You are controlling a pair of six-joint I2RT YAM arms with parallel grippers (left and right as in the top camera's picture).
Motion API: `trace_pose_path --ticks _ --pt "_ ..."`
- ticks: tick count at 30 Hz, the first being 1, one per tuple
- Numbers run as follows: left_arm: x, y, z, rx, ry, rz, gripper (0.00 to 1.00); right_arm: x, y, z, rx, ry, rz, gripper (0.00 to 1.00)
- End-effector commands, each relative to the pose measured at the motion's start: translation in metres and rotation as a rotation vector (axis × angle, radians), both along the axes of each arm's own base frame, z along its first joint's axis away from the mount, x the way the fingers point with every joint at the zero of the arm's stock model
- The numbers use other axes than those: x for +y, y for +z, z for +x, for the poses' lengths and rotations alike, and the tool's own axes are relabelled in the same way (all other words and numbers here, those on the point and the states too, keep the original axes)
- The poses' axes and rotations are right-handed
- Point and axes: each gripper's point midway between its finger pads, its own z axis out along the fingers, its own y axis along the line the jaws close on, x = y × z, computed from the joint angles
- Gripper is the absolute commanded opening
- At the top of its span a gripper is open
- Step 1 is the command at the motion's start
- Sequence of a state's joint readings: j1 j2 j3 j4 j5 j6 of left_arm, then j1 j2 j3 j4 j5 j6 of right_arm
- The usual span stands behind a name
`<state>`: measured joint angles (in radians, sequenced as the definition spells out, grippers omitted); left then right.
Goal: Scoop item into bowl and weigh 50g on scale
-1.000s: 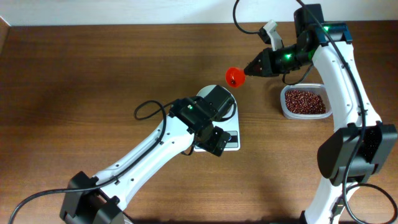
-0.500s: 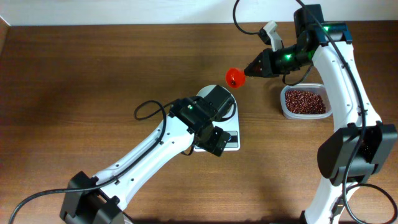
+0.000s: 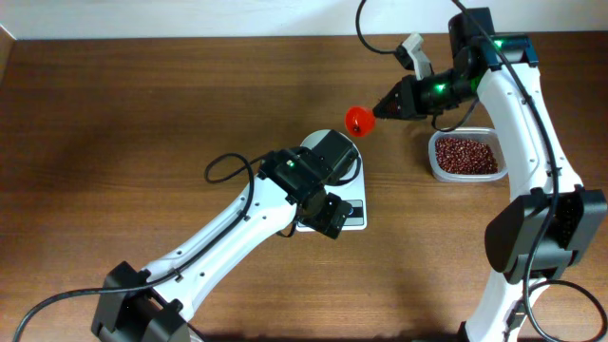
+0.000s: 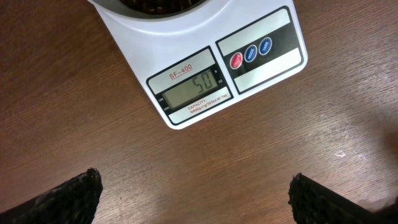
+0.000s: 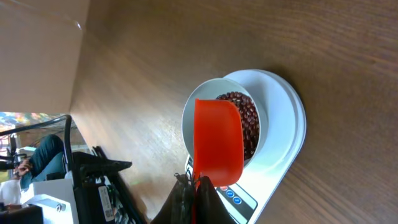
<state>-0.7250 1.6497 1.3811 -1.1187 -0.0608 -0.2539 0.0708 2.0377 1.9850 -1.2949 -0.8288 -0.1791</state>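
— Beans, where do they sit?
— Dark reddish heap in the white bowl, which stands on the scale. More lie in the clear container, far right.
— Start at the left.
— My left gripper hangs over the table just in front of the scale, fingers spread wide, gripping nothing. Display reads 50.
— Further right?
— Orange-red scoop is in the air, up and right of the scale, not touching the bowl. My right gripper is clenched on its handle.
— And the container?
— On the table right of the scale, well apart from it, beside my right arm
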Motion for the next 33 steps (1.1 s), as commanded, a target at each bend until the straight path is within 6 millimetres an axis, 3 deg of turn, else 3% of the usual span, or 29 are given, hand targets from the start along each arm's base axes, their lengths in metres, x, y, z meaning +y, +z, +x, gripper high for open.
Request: trace_pose_path --ticks 1,21,25,33 --pt "0.0 0.002 0.003 -0.01 -0.004 0.003 0.99 -0.002 -0.002 0.002 0.009 -0.003 -0.003 0.04" --pt "0.0 0.002 0.003 -0.01 -0.004 0.003 0.99 -0.006 -0.007 -0.015 0.1 -0.007 -0.028 0.04" --pt "0.0 0.002 0.003 -0.01 -0.004 0.003 0.99 -0.024 -0.023 -0.012 0.153 -0.099 -0.156 0.04" --pt "0.0 0.002 0.003 -0.01 -0.004 0.003 0.99 -0.037 -0.027 -0.006 0.178 -0.167 -0.184 0.04"
